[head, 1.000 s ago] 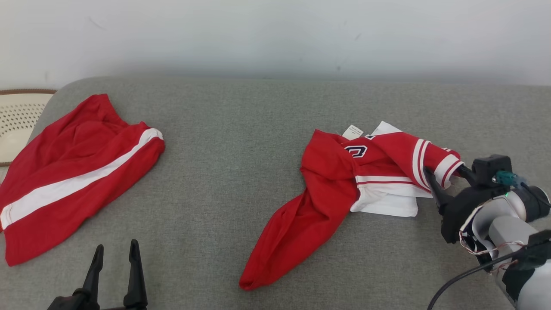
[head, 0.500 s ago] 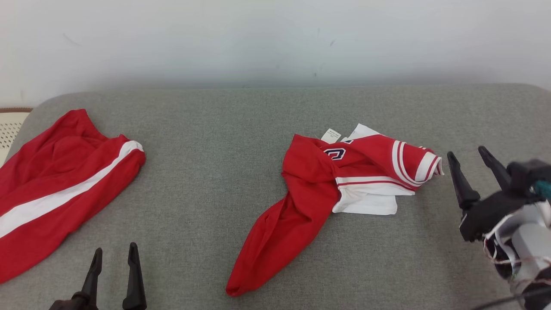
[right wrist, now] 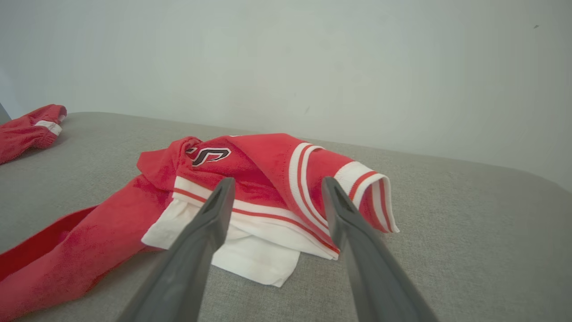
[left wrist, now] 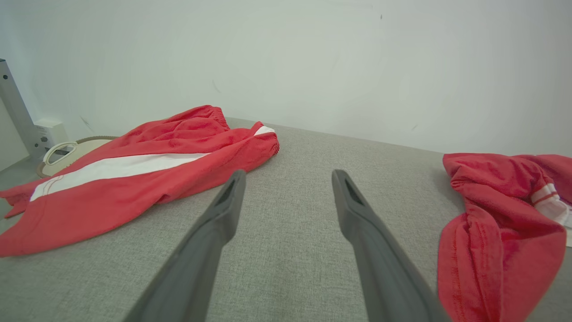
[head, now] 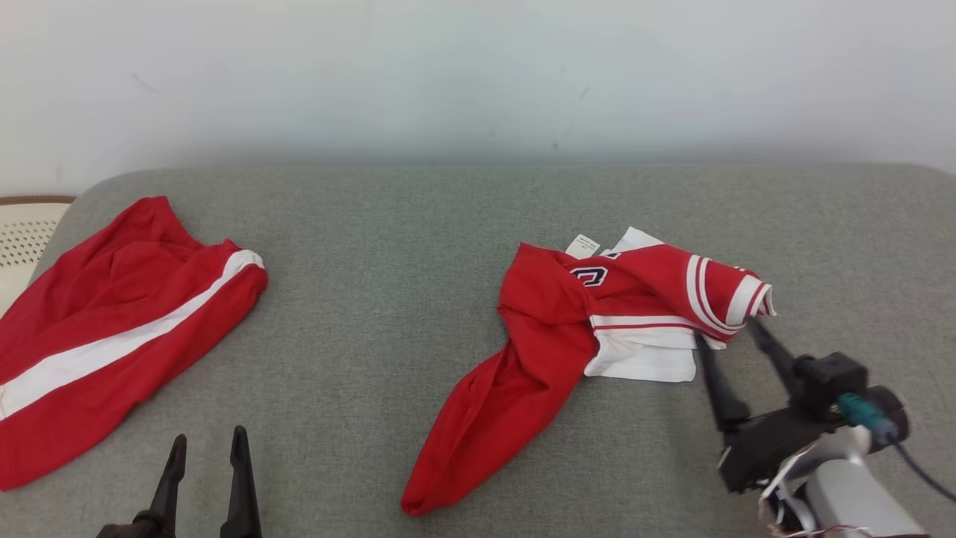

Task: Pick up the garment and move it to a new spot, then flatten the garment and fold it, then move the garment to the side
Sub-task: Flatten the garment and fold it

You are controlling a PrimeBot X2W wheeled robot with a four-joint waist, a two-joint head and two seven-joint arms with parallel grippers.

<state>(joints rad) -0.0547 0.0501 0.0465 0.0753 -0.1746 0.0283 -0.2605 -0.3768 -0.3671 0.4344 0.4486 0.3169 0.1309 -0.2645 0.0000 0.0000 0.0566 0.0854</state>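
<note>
One jersey [head: 556,329] and shorts [head: 119,329] lie on the cushion [head: 388,291], basket [head: 21,239] nearby

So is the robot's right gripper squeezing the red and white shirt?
No, the right gripper stands wide open at the shirt, by its striped sleeve, with no cloth pinched in it.

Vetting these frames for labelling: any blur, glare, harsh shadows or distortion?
Head view: soft even light, no glare, jersey sharp with faint shadow beneath its folds. Left wrist view: wide-angle stretch enlarges the left fingers, slightly soft up close. Right wrist view: jersey crest legible, the wall evenly lit.
</note>
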